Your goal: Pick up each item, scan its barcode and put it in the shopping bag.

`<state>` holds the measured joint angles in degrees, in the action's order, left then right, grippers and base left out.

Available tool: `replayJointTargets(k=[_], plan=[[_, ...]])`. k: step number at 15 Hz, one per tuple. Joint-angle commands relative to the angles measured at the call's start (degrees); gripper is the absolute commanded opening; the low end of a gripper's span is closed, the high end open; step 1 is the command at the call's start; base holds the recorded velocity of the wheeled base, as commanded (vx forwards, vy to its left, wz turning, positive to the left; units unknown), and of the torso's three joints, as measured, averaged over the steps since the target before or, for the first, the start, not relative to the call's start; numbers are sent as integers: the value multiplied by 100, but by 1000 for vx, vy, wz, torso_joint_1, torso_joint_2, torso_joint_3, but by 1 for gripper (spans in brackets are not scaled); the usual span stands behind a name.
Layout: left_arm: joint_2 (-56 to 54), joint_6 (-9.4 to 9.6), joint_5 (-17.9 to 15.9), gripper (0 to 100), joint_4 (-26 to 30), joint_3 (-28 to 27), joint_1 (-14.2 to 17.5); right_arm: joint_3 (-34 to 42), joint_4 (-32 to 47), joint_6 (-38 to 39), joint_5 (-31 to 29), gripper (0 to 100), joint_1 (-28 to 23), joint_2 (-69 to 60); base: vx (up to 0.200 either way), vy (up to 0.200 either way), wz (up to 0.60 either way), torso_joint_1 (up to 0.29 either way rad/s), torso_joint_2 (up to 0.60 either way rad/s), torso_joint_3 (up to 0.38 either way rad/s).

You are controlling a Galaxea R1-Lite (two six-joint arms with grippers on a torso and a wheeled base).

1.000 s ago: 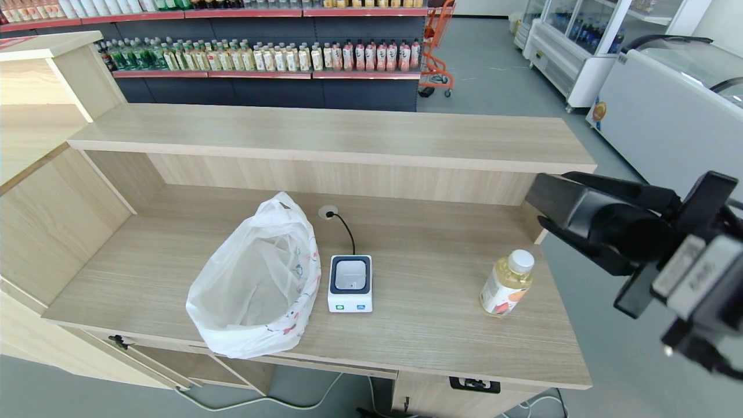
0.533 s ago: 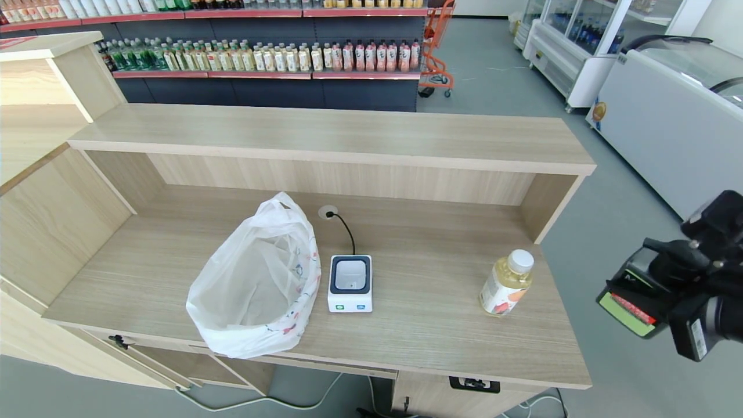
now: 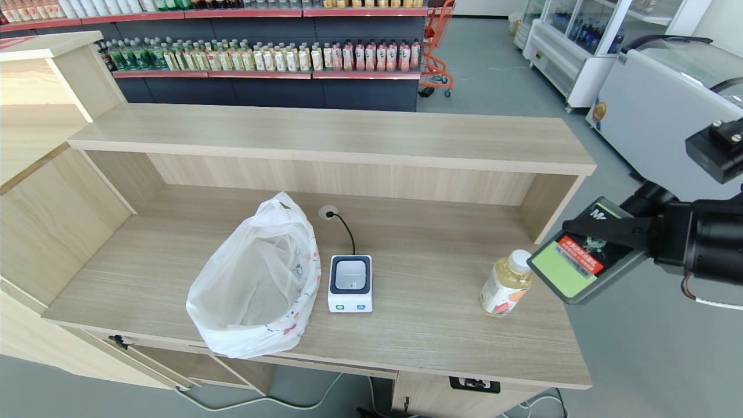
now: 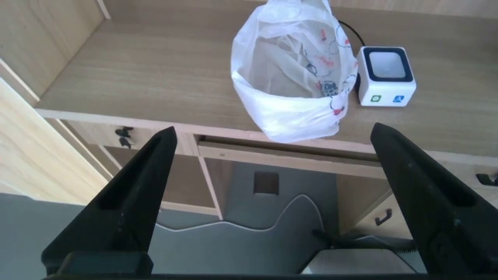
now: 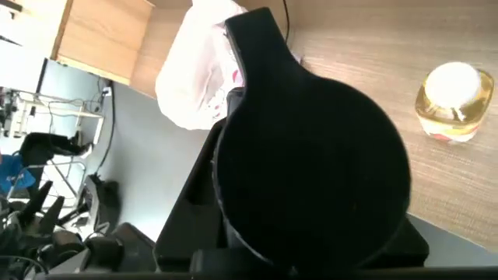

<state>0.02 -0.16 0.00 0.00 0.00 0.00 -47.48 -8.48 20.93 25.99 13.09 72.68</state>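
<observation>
Box (image 3: 566,270) pinched by right claw (image 3: 586,241), its corner overlapping bottle (image 3: 505,287) cap; left claw (image 4: 274,134) spread.

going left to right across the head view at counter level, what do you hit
shopping bag → scanner → bottle → green box, held in the air just past the counter's right end
</observation>
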Motion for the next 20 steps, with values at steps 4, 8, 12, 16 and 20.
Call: replayJointTargets(k=[4,8,12,16,20], plan=[[-2,-2,0,100,0,0,0,20,-110,34,11,0,9,493,0,0,0,0,0,0],[-2,-2,0,100,0,0,0,239,-110,25,11,0,9,378,0,0,0,0,0,0],[6,-2,0,100,0,0,0,362,-110,16,3,0,9,220,0,0,0,0,0,0],[-2,-2,0,100,0,0,0,371,-127,16,-6,0,9,220,0,150,0,2,1,1],[-2,7,0,100,0,0,0,371,-373,-10,-68,0,18,361,0,200,0,8,6,0]])
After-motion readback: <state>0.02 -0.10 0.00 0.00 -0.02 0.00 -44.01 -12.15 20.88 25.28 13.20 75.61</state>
